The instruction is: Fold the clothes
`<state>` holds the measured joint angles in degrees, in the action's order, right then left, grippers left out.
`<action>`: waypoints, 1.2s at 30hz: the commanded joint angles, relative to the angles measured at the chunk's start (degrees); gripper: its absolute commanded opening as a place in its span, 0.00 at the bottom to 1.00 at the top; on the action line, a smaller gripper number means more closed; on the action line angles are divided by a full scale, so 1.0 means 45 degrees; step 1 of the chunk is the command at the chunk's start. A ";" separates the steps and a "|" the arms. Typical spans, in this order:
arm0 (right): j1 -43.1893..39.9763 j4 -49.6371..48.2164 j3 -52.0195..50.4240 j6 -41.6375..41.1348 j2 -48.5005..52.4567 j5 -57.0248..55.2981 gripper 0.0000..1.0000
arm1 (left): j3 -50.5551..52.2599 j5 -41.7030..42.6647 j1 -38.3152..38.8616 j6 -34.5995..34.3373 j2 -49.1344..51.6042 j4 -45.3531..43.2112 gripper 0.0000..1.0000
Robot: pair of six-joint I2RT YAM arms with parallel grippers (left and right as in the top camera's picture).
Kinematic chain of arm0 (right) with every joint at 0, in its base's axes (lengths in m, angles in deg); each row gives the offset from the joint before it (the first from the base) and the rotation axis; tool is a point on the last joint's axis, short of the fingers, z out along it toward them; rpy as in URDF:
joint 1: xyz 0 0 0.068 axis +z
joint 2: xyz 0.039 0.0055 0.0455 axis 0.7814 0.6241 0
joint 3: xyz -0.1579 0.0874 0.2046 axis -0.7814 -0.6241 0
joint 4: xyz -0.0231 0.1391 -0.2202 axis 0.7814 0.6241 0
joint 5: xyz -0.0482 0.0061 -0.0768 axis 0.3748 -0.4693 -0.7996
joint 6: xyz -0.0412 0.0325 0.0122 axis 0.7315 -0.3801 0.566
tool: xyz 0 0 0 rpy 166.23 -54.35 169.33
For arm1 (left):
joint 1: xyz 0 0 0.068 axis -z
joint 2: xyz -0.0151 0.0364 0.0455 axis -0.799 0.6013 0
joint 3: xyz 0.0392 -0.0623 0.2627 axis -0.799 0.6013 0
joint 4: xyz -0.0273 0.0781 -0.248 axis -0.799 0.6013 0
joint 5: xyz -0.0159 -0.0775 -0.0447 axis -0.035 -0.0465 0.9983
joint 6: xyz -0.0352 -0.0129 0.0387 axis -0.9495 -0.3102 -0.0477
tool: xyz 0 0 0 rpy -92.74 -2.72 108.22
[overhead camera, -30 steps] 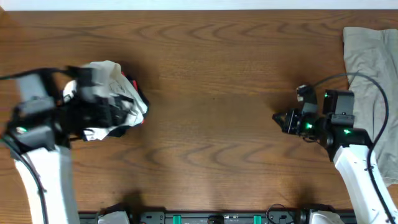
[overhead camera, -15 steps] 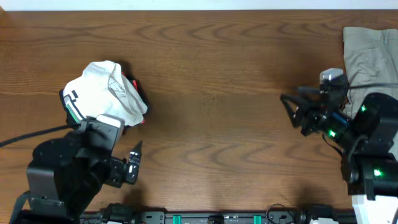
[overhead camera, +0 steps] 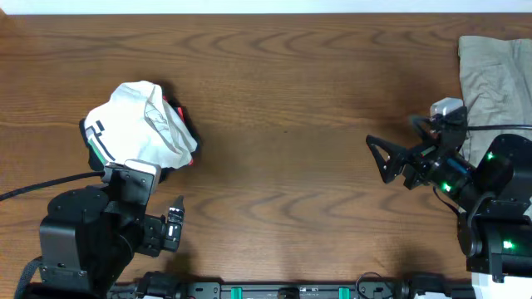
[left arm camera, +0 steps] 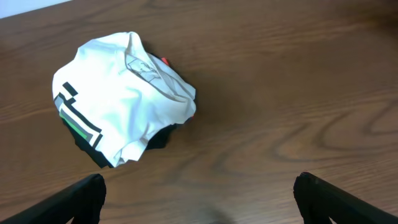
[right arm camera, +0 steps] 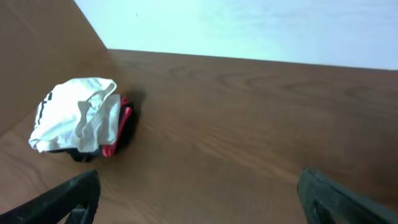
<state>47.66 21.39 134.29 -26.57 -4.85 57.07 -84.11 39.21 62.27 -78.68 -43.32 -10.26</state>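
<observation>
Clothes (overhead camera: 137, 124) sit bundled; left fingers (left arm camera: 84, 199) and right fingers (right arm camera: 71, 196) hover clear of them, spread, empty.

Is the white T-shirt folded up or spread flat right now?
Folded up: the white T-shirt sits as a compact, somewhat rumpled bundle on top of a black garment, not laid out flat.

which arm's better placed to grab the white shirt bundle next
Likely left. The left gripper is open close to the white shirt bundle; the right gripper is across the table by the khaki garment.
</observation>
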 commanded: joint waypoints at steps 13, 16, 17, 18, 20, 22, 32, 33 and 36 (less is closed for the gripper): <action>-0.0189 0.0282 0.0117 -0.5984 -0.0083 -0.0296 0.99 | -0.0102 -0.0117 0.0073 -0.0073 0.0019 0.0034 0.98; -0.0282 0.0000 0.0117 -0.5493 -0.0112 -0.0486 0.99 | -0.0102 -0.0112 0.0073 -0.0073 0.0019 0.0034 0.98; -0.0078 0.0049 0.0117 -0.5251 -0.0233 -0.0942 0.99 | -0.0102 -0.0112 0.0073 -0.0073 0.0019 0.0034 0.98; 0.0053 0.0087 0.0107 -0.5032 -0.0408 -0.1443 0.99 | -0.0102 -0.0112 0.0073 -0.0073 0.0019 0.0034 0.98; 0.0291 0.0296 -0.0029 -0.4469 -0.0835 -0.2788 0.99 | -0.0102 -0.0112 0.0073 -0.0073 0.0019 0.0034 0.98; 0.0505 0.0529 -0.0345 -0.4065 -0.1438 -0.3900 0.99 | -0.0102 -0.0117 0.0073 -0.0073 0.0019 0.0034 0.98; 0.0583 0.2103 -0.3041 -0.3842 -0.6018 -0.7218 0.99 | -0.0102 -0.0112 0.0073 -0.0073 0.0019 0.0034 0.98; 0.0583 0.2098 -0.3439 -0.3842 -0.6460 -0.7407 0.99 | -0.0102 -0.0112 0.0073 -0.0073 0.0019 0.0034 0.98; 0.0583 0.2108 -0.4653 -0.3837 -0.7456 -0.7684 0.99 | -0.0102 -0.0112 0.0073 -0.0073 0.0019 0.0034 0.98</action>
<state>49.98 30.81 117.44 -45.00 -35.51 27.06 -84.11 39.17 62.27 -78.68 -43.21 -10.20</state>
